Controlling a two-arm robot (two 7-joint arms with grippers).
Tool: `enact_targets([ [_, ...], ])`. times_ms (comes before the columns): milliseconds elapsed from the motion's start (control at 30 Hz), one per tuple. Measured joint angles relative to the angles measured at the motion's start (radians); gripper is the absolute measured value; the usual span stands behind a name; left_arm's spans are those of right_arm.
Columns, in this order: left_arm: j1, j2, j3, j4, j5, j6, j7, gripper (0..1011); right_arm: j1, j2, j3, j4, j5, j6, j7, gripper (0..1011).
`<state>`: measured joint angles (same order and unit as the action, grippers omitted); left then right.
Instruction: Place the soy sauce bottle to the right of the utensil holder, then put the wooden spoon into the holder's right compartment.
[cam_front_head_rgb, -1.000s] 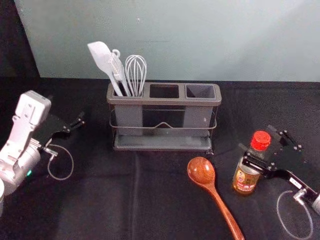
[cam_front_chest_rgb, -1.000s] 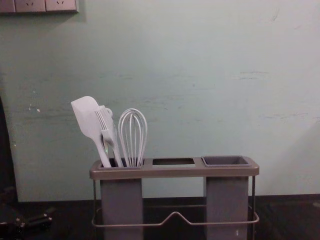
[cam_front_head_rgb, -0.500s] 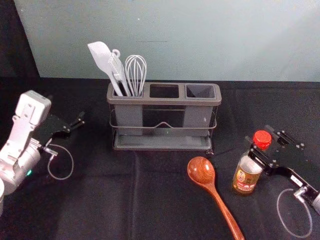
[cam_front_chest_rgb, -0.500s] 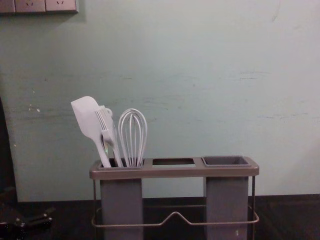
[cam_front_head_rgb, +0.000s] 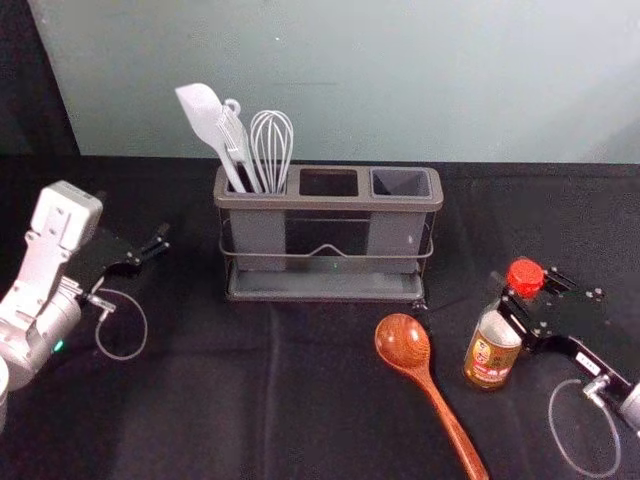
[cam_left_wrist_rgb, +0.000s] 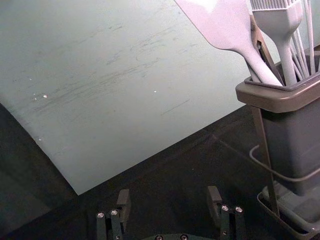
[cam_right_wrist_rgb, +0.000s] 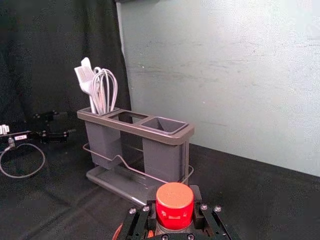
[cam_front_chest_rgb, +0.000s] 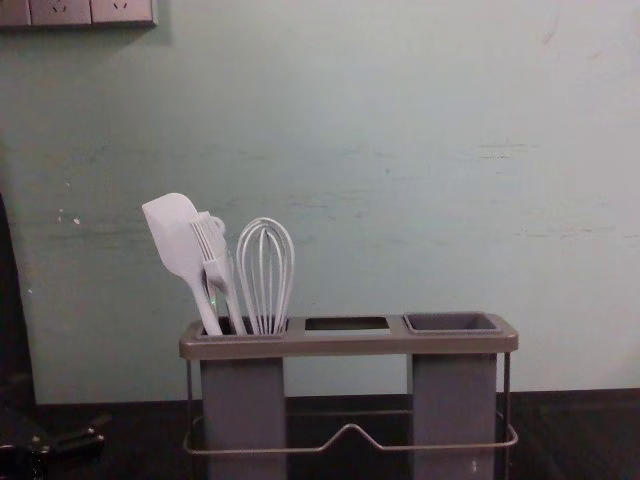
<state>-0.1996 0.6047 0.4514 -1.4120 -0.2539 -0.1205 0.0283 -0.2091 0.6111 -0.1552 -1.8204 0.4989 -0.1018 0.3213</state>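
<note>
The soy sauce bottle (cam_front_head_rgb: 493, 346), red-capped, stands on the table right of the spoon. My right gripper (cam_front_head_rgb: 503, 292) is shut on its upper part below the cap; in the right wrist view the gripper (cam_right_wrist_rgb: 173, 197) flanks the red cap (cam_right_wrist_rgb: 174, 205). The wooden spoon (cam_front_head_rgb: 404, 343) lies bowl towards the holder, handle towards the near edge. Behind it is the utensil holder (cam_front_head_rgb: 328, 202), whose right compartment (cam_front_head_rgb: 401, 183) is empty. Left of the holder, my left gripper (cam_front_head_rgb: 160, 240) hangs idle; the left wrist view shows the gripper (cam_left_wrist_rgb: 168, 200) open on nothing.
A white spatula (cam_front_head_rgb: 204, 118), a brush and a whisk (cam_front_head_rgb: 271, 145) stand in the holder's left compartment. A pale wall (cam_front_chest_rgb: 380, 200) rises behind the table. Dark cloth (cam_front_head_rgb: 330, 400) covers the tabletop.
My right gripper's fingers have closed in around the bottle's upper part. The bottle's cap has shifted very slightly to the right. The left arm, spoon and holder have stayed put.
</note>
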Motion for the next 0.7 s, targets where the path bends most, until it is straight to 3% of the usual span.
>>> enact_targets([
  [300, 0.0, 0.0, 0.0, 0.0, 0.0, 0.0, 0.0, 1005, 0.039, -0.02, 0.004, -0.001, -0.025, 0.028, 0.012, 383],
  [700, 0.0, 0.0, 0.0, 0.0, 0.0, 0.0, 0.0, 1005, 0.169, -0.081, -0.025, 0.081, -0.068, 0.07, 0.025, 383],
])
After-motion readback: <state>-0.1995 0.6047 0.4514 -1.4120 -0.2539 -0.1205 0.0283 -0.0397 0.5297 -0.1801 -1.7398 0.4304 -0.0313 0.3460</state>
